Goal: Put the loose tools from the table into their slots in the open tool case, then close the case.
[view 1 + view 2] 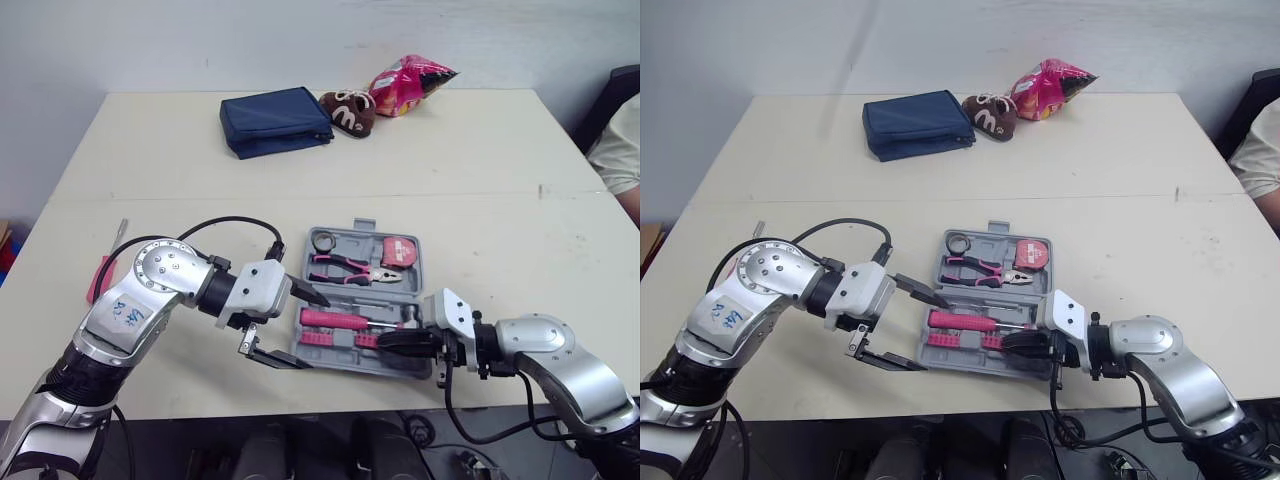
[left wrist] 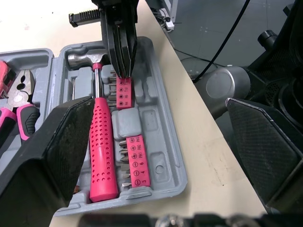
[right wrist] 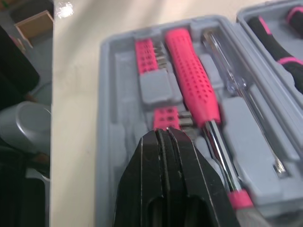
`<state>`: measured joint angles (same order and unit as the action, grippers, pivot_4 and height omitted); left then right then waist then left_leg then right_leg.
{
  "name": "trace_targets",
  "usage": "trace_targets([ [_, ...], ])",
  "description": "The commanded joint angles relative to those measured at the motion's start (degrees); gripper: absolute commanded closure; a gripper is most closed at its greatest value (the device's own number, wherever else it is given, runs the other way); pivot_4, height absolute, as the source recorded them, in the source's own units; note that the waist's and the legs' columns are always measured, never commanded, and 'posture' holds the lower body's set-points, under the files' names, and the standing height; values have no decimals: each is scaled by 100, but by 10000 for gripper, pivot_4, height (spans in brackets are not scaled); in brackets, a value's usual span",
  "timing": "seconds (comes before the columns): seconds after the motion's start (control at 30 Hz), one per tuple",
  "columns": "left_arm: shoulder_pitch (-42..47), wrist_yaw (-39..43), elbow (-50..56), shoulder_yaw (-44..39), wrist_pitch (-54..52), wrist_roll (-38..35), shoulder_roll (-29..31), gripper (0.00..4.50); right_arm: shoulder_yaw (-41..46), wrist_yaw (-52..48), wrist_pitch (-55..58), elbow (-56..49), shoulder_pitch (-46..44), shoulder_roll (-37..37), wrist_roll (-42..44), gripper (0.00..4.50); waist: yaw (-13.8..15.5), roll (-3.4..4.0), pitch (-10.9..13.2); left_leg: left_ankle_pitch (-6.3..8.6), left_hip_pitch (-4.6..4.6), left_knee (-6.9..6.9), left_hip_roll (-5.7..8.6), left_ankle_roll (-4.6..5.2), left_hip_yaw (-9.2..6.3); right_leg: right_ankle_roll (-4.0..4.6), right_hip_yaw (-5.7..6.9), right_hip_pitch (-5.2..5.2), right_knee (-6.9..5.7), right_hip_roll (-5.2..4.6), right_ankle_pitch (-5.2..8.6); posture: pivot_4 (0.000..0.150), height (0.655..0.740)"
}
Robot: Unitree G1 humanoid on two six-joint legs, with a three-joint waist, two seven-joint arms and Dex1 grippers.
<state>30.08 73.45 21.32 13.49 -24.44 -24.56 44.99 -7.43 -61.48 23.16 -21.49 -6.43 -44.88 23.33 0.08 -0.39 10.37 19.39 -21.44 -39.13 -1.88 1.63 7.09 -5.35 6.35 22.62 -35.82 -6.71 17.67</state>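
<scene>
Your right pincer [image 3: 166, 132] is closed tight with nothing between its fingers. The joined tips sit on or just above a pink bit holder [image 3: 166, 116] in the near half of the tool case [image 2: 161, 171], right beside the pink-handled hammer [image 2: 103, 142]. That looks like a pushing pose, not a picking one: shut fingers make a blunt point for seating a part into its moulded slot.

Your left pincer [image 1: 313, 332] is spread wide at the case's left end, one finger over the tray and the other out past the near rim. It is gripping nothing. I would judge that it is only hovering, not bracing the case against sliding while the right side presses (the case lies close to the desk [image 1: 480, 150] edge, so a shove could carry it off).

The case lies open and flat. The pliers [image 1: 345, 268] and tape measure [image 1: 400, 250] sit in the far half, with the hammer, the bit holders and a clear-handled screwdriver [image 3: 236, 90] in the near half.

A pink item [image 1: 100, 278] lies near the desk's left edge, partly behind your left arm. I cannot tell what it is, but if it is a tool it must go in before the lid comes over.
</scene>
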Motion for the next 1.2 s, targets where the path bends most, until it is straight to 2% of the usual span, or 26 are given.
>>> trace_targets([
  [0.03,78,40,31,-23,70,9,-37,0,-326,130,-41,268,-12,-28,-489,44309,-7,-1,0,0,1,0,0,0,0,0,0,0,0,0,0,1500,7400],
  [0.2,92,61,-25,-14,102,27,-56,0,-580,137,-146,394,-10,115,-597,44309,-16,-15,-9,0,19,0,-2,-1,1,0,-2,-15,9,0,0,1500,7400],
  [0.43,53,71,-112,1,181,103,-106,0,-702,369,310,585,79,161,-681,44309,-26,-34,-21,-4,28,0,-17,-11,3,6,-6,-15,8,5,3,1500,7400],
  [0.57,-8,35,-145,-16,208,135,-134,0,-723,398,54,777,257,187,-788,44309,-13,-46,-36,-4,28,0,-15,-11,1,8,-5,-17,9,2,4,1500,7400],
  [0.77,-222,-205,-178,-241,65,77,-107,0,-194,370,20,85,285,291,-123,44309,-4,-44,-34,-3,27,0,-15,-9,0,8,-5,-18,10,-5,4,1500,7400],
  [0.97,-1402,-1628,685,-1860,-1554,-1169,-197,0,943,477,749,-841,-89,80,1112,44309,-52,-23,-16,-1,14,0,-14,-5,-2,7,4,-7,-5,-46,4,1500,7400],
  [1.07,-2459,-2201,1162,-3057,-2048,-1657,-216,0,1698,376,1364,-852,-312,-282,1967,35068,-48,-19,-15,0,15,3,-13,-4,-8,7,12,-9,2,-54,4,1500,7400],
  [1.17,-3447,-2880,1441,-4229,-2192,-1701,-474,0,2257,45,1602,-511,-328,-775,2257,20923,7,-22,-12,1,14,5,-8,-2,-19,8,21,-16,19,-65,4,1500,7400],
  [1.2,-3882,-3112,1490,-4773,-2131,-1574,-649,0,2448,-127,1583,-279,-300,-1000,2195,14445,5,-21,-11,3,16,5,0,2,-27,8,24,-19,18,-73,4,1500,7400],
])
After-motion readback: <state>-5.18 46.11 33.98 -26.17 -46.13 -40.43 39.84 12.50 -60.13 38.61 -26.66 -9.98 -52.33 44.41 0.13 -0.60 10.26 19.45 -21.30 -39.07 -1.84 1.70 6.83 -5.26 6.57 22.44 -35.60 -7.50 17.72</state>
